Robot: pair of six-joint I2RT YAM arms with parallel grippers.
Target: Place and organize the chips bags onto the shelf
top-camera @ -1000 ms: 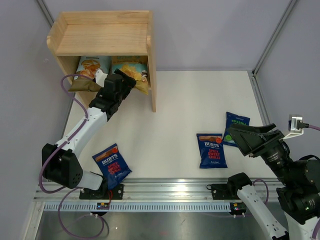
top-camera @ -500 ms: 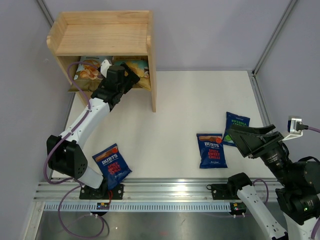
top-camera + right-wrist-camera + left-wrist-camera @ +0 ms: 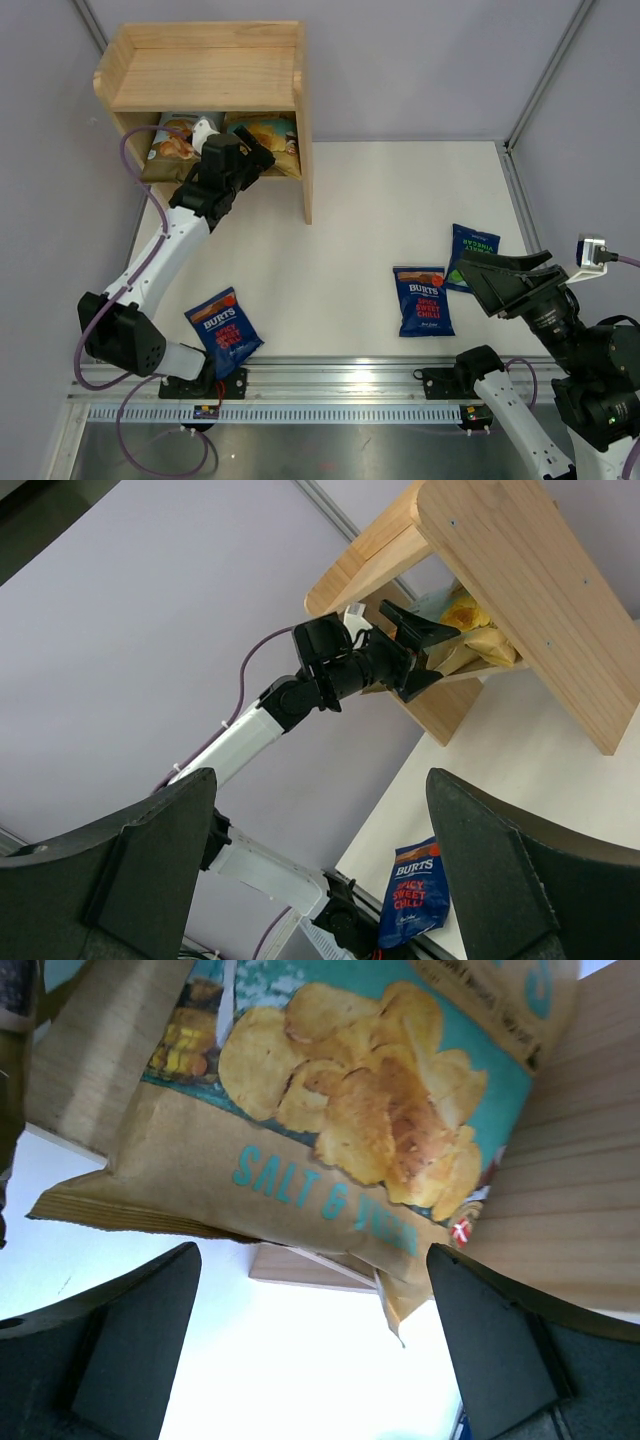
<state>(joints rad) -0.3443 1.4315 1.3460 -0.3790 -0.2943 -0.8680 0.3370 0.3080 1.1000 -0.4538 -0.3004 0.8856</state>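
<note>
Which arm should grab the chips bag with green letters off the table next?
Probably the right. The right pincer hovers open beside the green-lettered bag; the left pincer is far off at the shelf, facing bags already inside.

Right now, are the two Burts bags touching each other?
Apart. Top view shows wide bare table between the left Burts bag and the right Burts bag.

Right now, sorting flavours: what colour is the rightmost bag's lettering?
Green, on the dark-blue bag; top external view shows it best.
</note>
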